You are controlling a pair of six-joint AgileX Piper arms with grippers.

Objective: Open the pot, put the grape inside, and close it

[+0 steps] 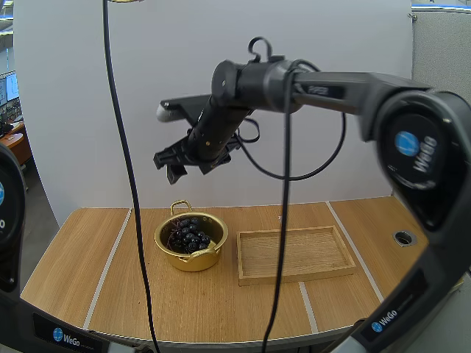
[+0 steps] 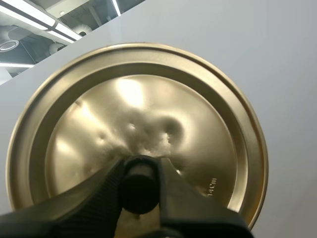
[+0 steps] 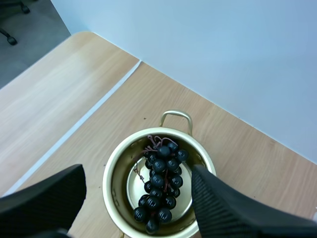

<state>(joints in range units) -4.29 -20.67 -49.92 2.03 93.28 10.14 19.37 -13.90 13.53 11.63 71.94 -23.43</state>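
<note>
A golden pot stands uncovered on the table left of centre, with a bunch of dark grapes lying inside it. My right gripper hangs high above the pot, open and holding nothing. From the right wrist view, its two fingers stand wide apart around the pot and grapes below, the right gripper well clear of them. In the left wrist view, my left gripper is shut on the black knob of the golden lid, held up in the air.
A shallow wooden tray lies just right of the pot, with nothing in it. A small round hole sits near the table's right edge. Pale lines cross the wooden tabletop.
</note>
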